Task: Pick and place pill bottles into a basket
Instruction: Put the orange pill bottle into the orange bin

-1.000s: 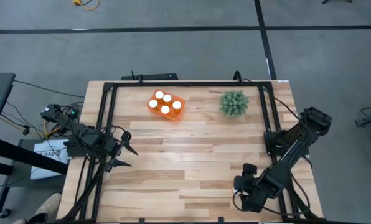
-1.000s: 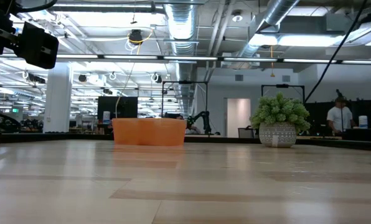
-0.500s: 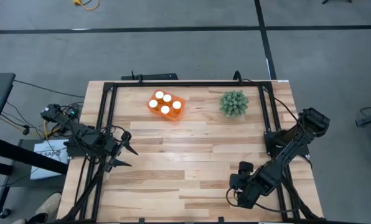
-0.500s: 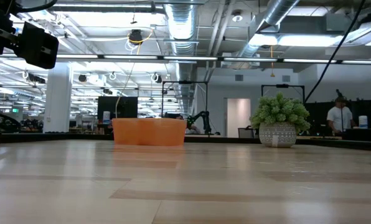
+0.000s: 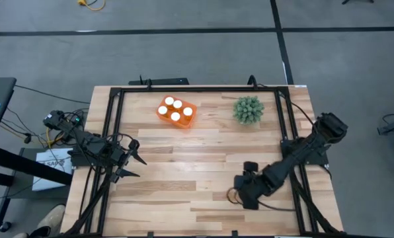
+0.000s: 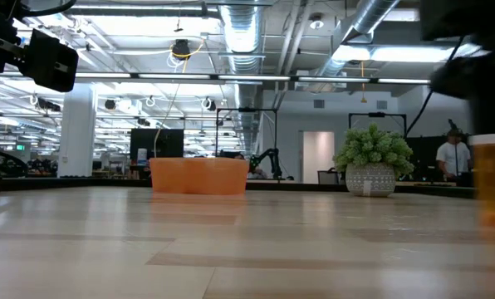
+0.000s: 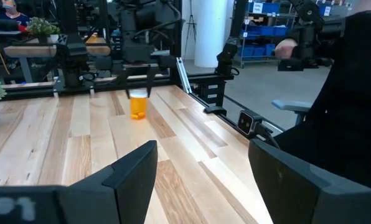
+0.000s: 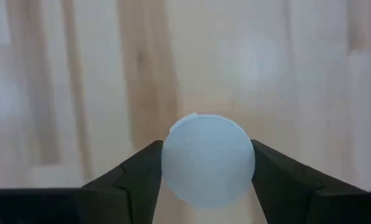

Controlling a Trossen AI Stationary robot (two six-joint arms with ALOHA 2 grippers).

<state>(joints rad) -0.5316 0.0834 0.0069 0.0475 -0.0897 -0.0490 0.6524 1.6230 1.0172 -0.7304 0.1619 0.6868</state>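
Note:
The orange basket (image 5: pixel 178 111) stands at the table's far middle with several white-capped pill bottles (image 5: pixel 175 117) upright in it; it also shows in the low view (image 6: pixel 199 176). My right gripper (image 5: pixel 240 194) is near the table's near right part, shut on one more pill bottle, which shows in the right wrist view (image 8: pixel 207 158), in the left wrist view (image 7: pixel 138 105) and at the low view's right edge (image 6: pixel 492 178). My left gripper (image 5: pixel 132 165) waits open and empty at the table's left edge, and shows in its wrist view (image 7: pixel 201 168). My right gripper pinches the bottle's round white cap by its sides (image 8: pixel 173 163) between the two fingers (image 8: pixel 269 171). The fingers come from above, pointing down. The bottle hangs upright below them, low over the table; whether its bottom touches the wood, I cannot tell.
A round green spiky plant (image 5: pixel 248 110) in a pot stands at the far right. A black frame (image 5: pixel 197 88) runs along the table's far, left and right sides. Bare wood lies between my right gripper and the basket. A person (image 6: pixel 453 158) stands in the room behind.
My right gripper has gone from the near right corner toward the table's left edge and a little toward the far edge, carrying the pill bottle upright. The bottle has come into the low view at its right edge.

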